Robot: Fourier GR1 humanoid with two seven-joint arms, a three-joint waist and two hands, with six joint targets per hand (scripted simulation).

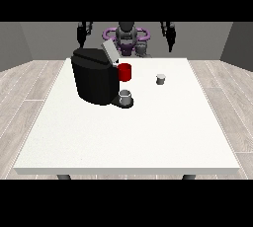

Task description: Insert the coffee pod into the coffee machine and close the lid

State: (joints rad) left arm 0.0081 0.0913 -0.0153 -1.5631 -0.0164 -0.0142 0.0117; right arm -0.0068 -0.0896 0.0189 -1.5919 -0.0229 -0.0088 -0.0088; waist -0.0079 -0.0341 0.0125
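A black coffee machine [94, 76] stands on the white table [128, 132] left of centre, its grey lid [109, 52] tilted up and open. A small grey coffee pod [160, 79] sits on the table to the machine's right. The hand at the view's left [83, 30] hangs raised above the table's far edge, behind the machine. The hand at the view's right [169, 31] is also raised at the far edge, well behind the pod. Both hands hold nothing, fingers pointing down.
The machine's red pod holder juts out at its right side. A grey cup [125, 97] sits on the machine's drip base. The robot's torso [126, 38] is behind the far table edge.
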